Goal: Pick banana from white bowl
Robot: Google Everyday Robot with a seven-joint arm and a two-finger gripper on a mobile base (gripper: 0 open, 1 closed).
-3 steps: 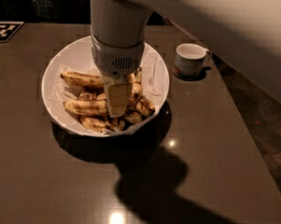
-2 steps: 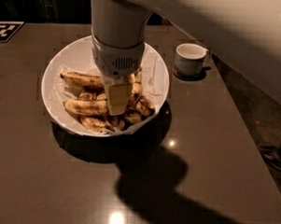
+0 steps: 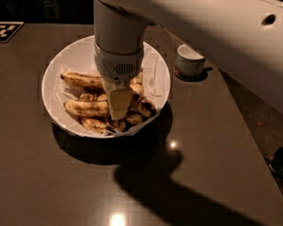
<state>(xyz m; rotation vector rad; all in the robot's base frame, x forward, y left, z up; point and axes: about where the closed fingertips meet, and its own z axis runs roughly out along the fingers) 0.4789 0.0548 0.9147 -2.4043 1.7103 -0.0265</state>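
The white bowl (image 3: 63, 64), lined with crumpled white paper, stands on the dark table left of centre in the camera view. Several spotted yellow-brown bananas lie in it. A long, fairly straight mottled banana (image 3: 85, 107) lies across the middle, its right end hidden behind my gripper. Another banana (image 3: 81, 79) lies above it, and shorter brown ones (image 3: 142, 108) lie to the right. My gripper (image 3: 119, 107) hangs straight down from the white arm (image 3: 118, 43) into the bowl, its tip among the bananas at the centre. Whether it touches one is hidden.
A small white mug (image 3: 188, 62) stands on the table to the right of the bowl. The table's right edge (image 3: 246, 133) runs diagonally, with floor beyond it. A black-and-white marker tag (image 3: 5, 31) lies at the far left corner.
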